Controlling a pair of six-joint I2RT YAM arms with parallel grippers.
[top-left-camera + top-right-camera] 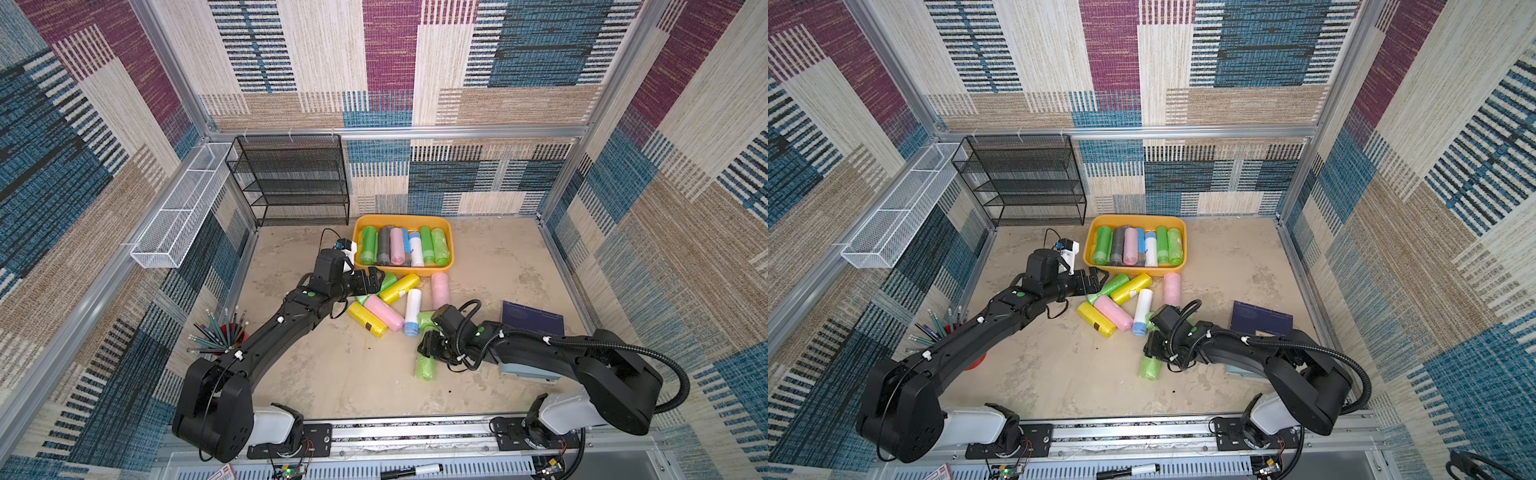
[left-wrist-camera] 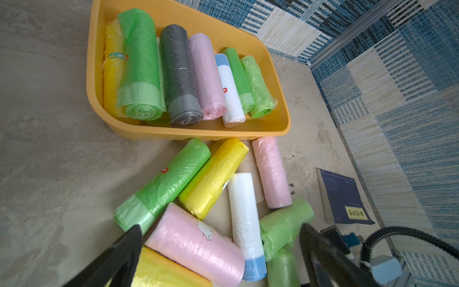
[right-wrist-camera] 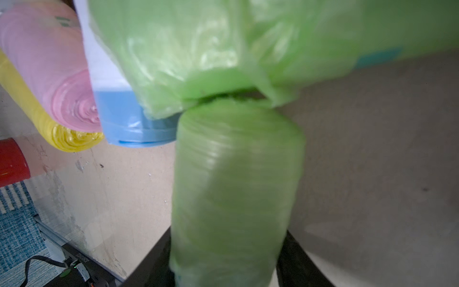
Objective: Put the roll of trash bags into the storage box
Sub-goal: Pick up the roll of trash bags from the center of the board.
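Closest to the right wrist camera lay a pale green roll point(image 3: 236, 174) of thin, crinkled plastic trash bags. It was a soft cylinder, blurred in that view, with its far end butting against a looser, crumpled green roll point(image 3: 223, 49). The right gripper point(image 3: 228, 238) held its black jaws against the roll's two sides, pinching it near one end; how firm the hold was could not be told. In a top view the pale green roll point(image 1: 424, 369) rested on the mottled beige tabletop point(image 1: 324, 374). It lay at the robot's end of a scatter of loose rolls, well apart from the shallow orange-yellow plastic storage box point(image 1: 450, 249) with rounded corners and a rolled rim.

The step in hand looked like the grasp itself, with the lift not yet made. The next move would call for raising the roll clear of its crumpled neighbour and carrying it over the heap and the box's near rim. It should then be released lengthwise, in line with the green, grey, pink and white rolls packed side by side inside. Floor space there looked tight, so it might have to settle on top. The film seemed slick and yielding, so a light squeeze could let it slip.

The left gripper point(image 2: 222, 227) hung with jaws spread wide and empty above a glossy pink roll point(image 2: 196, 246) near the box.
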